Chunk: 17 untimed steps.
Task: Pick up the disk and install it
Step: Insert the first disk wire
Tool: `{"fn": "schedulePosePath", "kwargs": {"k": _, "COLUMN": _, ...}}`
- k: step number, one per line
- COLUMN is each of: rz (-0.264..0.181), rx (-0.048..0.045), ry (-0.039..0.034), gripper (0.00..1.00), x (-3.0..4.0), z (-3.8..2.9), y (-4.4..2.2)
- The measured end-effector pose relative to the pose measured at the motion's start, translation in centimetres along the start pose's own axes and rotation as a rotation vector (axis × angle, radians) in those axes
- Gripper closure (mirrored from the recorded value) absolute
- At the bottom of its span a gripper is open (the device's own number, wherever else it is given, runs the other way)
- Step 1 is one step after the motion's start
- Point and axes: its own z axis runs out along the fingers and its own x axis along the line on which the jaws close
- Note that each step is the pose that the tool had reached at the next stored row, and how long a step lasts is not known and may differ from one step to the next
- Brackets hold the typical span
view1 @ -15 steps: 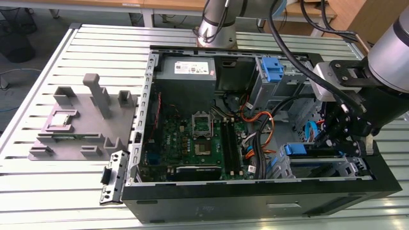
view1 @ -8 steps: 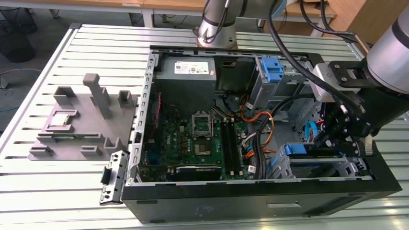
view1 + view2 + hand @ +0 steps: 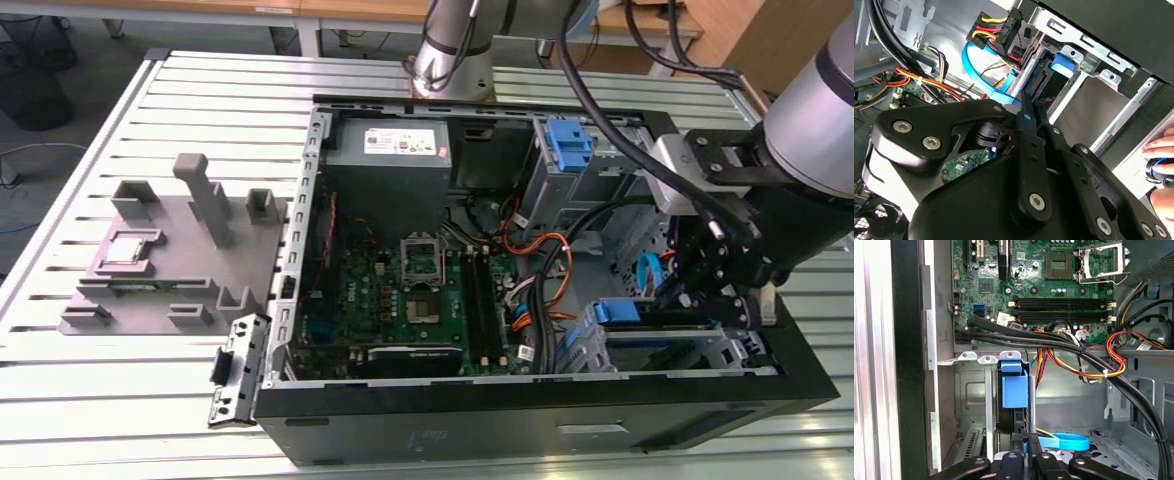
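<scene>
jaws at edge of upright disk (image 3: 1014,388)

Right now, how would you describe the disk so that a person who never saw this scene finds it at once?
Find the open black computer case on the slatted table, then the metal drive cage at its corner on the exterior view's right, under the gripper. The disk stands on edge there in a bright blue carrier; the other blue bracket sits away from the gripper.
</scene>
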Motion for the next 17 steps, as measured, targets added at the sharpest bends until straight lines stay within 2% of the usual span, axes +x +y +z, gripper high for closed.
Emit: {"fn": "schedulePosePath", "kwargs": {"k": 17, "rz": 0.000, "rx": 0.0000, "ry": -0.0001, "gripper": 0.83, "x": 0.02, "z": 0.24, "y": 0.05}}
